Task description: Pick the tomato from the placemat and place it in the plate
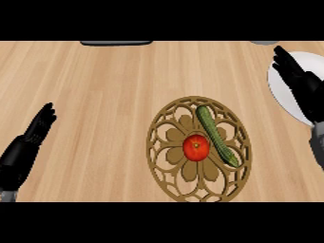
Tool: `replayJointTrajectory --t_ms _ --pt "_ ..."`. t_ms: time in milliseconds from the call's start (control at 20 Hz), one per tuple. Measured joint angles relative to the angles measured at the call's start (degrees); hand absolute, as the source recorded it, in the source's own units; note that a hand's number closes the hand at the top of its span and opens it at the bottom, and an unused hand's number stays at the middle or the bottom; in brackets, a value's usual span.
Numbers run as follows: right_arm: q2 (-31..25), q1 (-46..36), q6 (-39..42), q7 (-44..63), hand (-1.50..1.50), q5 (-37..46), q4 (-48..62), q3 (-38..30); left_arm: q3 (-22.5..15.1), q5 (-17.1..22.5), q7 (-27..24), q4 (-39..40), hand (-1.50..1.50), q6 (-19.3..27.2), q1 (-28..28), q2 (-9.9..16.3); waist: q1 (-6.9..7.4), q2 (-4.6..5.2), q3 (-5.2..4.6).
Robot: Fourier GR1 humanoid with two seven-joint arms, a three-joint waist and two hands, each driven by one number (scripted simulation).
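The tomato (pixel 196 147) is lying at the centre of the placemat (pixel 166 175), touching 1 cucumber (pixel 216 135) on its right side. The right hand (pixel 310 90) is hovering over the plate (pixel 283 95), fingers straight, holding nothing. The left hand (pixel 25 142) is resting open at the lower left. The pick is not yet begun. For a clean grasp, the right hand should be approaching from the tomato's left and front, keeping the fingers off the cucumber.

Red tomato (pixel 196 147), brown openwork placemat (pixel 166 156)
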Motion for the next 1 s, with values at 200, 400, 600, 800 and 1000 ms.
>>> replayJointTrajectory --t_ms 200,400,600,800,1000 --pt "3.9 -1.4 6.7 -3.5 1.5 -4.9 1.3 1.8 1.1 0.6 3.3 1.0 0.0 0.8 -2.1 -0.7 0.38 -0.22 -0.91" --pt "1.2 -6.2 13.0 -8.0 -1.5 -1.3 -1.4 6.0 1.4 2.0 6.2 2.2 0.0 1.6 -3.3 -2.0 1.16 -0.73 -1.64" --pt "6.9 -0.7 9.0 -20.0 -1.5 -1.2 2.5 4.3 1.6 2.7 9.7 3.6 0.0 3.3 -5.3 -4.1 0.25 -0.34 -1.46" --pt "7.8 2.0 13.4 -32.6 -1.5 1.4 9.2 6.2 1.0 1.9 13.3 5.9 0.0 4.5 -9.4 -6.5 0.01 -0.35 -1.46" --pt "5.4 1.9 14.8 -40.0 -1.5 8.4 13.1 9.2 1.7 1.9 15.4 4.8 0.0 4.4 -9.7 -6.7 0.24 -0.55 -1.49"
